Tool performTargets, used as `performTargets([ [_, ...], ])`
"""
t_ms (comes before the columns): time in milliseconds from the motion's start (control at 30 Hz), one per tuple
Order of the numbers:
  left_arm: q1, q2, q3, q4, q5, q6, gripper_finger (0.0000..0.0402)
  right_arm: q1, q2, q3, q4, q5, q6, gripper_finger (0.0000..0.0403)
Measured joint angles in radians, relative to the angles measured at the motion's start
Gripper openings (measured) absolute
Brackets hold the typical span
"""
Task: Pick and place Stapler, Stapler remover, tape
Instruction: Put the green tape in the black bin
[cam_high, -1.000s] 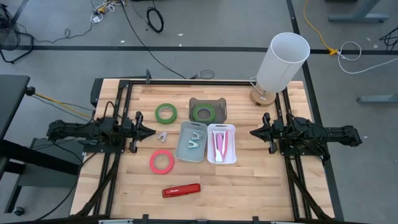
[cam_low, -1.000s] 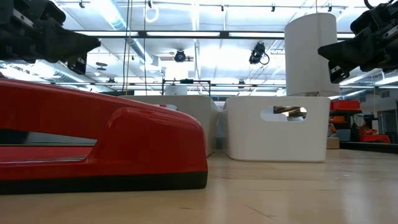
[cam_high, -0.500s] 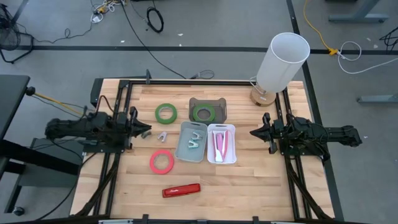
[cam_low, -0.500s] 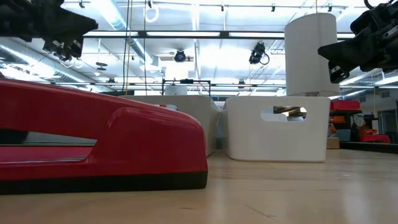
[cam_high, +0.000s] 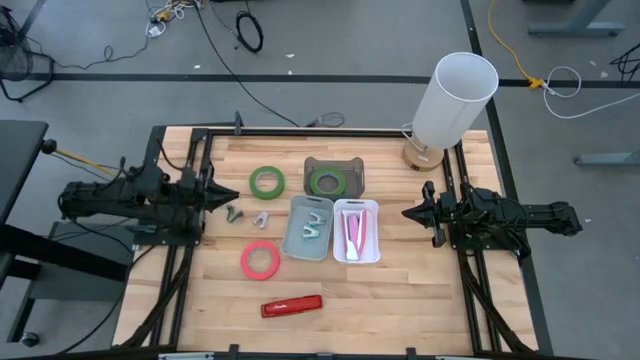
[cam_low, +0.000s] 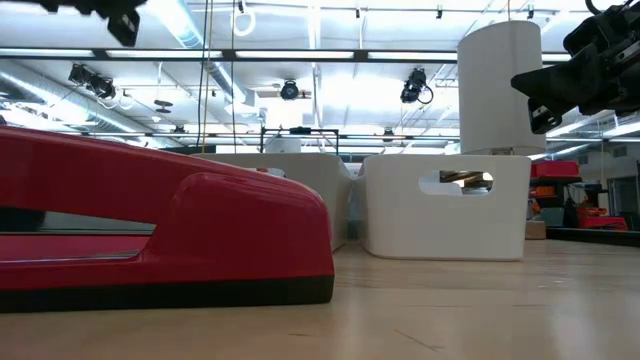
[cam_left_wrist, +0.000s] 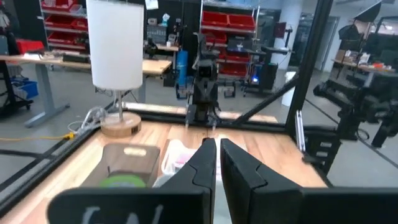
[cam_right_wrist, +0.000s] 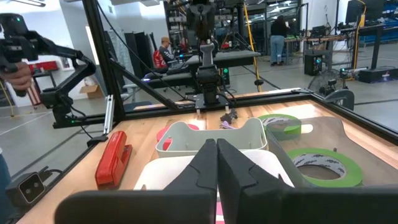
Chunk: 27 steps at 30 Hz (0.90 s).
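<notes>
Your left gripper (cam_high: 232, 198) sits center-left in the overhead shot, fingers pinched together, holding nothing. The right gripper (cam_high: 407, 212), center-right, is closed and empty too. Staple remover (cam_high: 261, 218) lies just below-right of the left one, red tape (cam_high: 260, 260) lower down, red stapler (cam_high: 292, 305) near the bottom edge.

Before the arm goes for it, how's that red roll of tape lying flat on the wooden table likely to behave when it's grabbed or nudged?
The red roll of tape lies flat on the wooden table, so it probably won't roll unless tipped onto its edge. As a thin open ring it looks light, so a nudge would likely slide it. Its hoop looks stiff enough to pinch across the wall without collapsing.
</notes>
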Motion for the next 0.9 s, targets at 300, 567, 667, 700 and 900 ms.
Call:
performTargets([
  [300,0.0,0.132,0.179,-0.042,-0.022,-0.064,0.0028,0.0,0.0,0.0,0.0,0.0,0.0,0.0004],
  [567,0.0,0.215,0.32,-0.138,-0.023,-0.063,0.0028,0.0,0.0,0.0,0.0,0.0,0.0,0.0004],
  [667,0.0,0.245,0.37,-0.164,-0.026,-0.061,0.0028,0.0,0.0,0.0,0.0,0.0,0.0,0.0004],
  [700,0.0,0.255,0.387,-0.165,-0.026,-0.06,0.0028,0.0,0.0,0.0,0.0,0.0,0.0,0.0004],
  [900,0.0,0.312,0.469,-0.17,-0.026,-0.012,0.0028,0.0,0.0,0.0,0.0,0.0,0.0,0.0004],
])
